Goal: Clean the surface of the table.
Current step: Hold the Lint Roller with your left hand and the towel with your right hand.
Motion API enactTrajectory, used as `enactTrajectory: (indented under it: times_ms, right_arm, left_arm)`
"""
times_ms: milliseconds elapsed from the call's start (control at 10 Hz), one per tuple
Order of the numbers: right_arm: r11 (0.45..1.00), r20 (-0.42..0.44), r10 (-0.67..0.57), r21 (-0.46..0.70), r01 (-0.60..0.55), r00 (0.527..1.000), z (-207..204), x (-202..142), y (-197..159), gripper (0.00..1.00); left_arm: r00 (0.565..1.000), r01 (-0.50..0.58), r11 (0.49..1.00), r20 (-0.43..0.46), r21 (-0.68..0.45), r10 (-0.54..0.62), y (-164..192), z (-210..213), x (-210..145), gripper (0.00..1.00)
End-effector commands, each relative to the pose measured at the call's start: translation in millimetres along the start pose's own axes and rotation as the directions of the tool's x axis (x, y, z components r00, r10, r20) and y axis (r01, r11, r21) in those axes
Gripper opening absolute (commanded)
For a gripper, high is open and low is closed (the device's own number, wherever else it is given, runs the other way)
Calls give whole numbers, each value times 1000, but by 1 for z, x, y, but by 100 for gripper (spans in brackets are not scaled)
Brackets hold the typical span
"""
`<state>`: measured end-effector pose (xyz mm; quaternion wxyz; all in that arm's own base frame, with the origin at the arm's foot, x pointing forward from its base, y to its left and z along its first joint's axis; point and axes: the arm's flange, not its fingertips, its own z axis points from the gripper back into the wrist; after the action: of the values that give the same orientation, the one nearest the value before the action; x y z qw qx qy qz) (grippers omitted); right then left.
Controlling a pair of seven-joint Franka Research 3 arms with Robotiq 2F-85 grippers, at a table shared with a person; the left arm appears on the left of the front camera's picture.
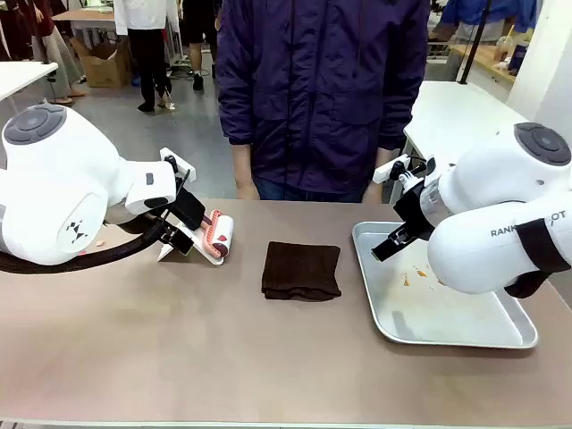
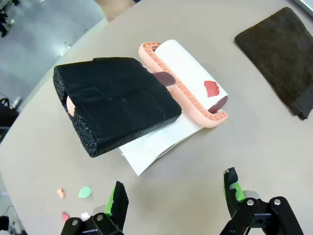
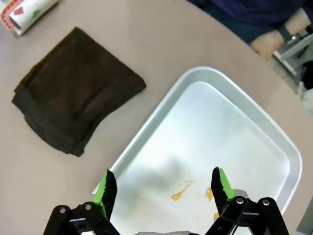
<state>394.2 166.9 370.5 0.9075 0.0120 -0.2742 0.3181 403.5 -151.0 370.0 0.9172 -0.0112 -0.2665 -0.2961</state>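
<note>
A brown surface point(image 1: 179, 357) spans the view, its long axis running 9 to 3 o'clock, with a person point(image 1: 322, 89) at its 12 o'clock edge. The left tool point(image 2: 174, 188), jaws apart, hovers over a lint roller point(image 2: 188, 73) at 10 o'clock, near coloured scraps point(image 2: 84, 192). The right tool point(image 3: 164, 181), also apart, hangs above a tray point(image 3: 146, 123) at 3 o'clock. A folded cloth point(image 1: 301, 270) lies at the centre. Likely best: straddle the roller's black handle point(image 2: 117, 98) squarely across its width before closing.

The taupe table point(image 1: 179, 357) before me carries a folded dark brown cloth point(image 1: 301, 270) mid-table, a silver tray point(image 1: 465, 342) to my right, a pink lint roller point(image 1: 217, 235) on white paper point(image 2: 146, 147) to my left, coloured scraps point(image 2: 84, 192) near it
</note>
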Motion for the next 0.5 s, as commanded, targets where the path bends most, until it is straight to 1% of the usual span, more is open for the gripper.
enactTrajectory:
  times_ms: [0, 400]
  right_arm:
    - [1000, 0, 0, 0, 0, 1000, 0, 0, 0, 100]
    - [1000, 0, 0, 0, 0, 1000, 0, 0, 0, 100]
  left_arm:
    - [1000, 0, 1000, 0, 0, 0, 0, 0, 0, 100]
    - [1000, 0, 1000, 0, 0, 0, 0, 0, 0, 100]
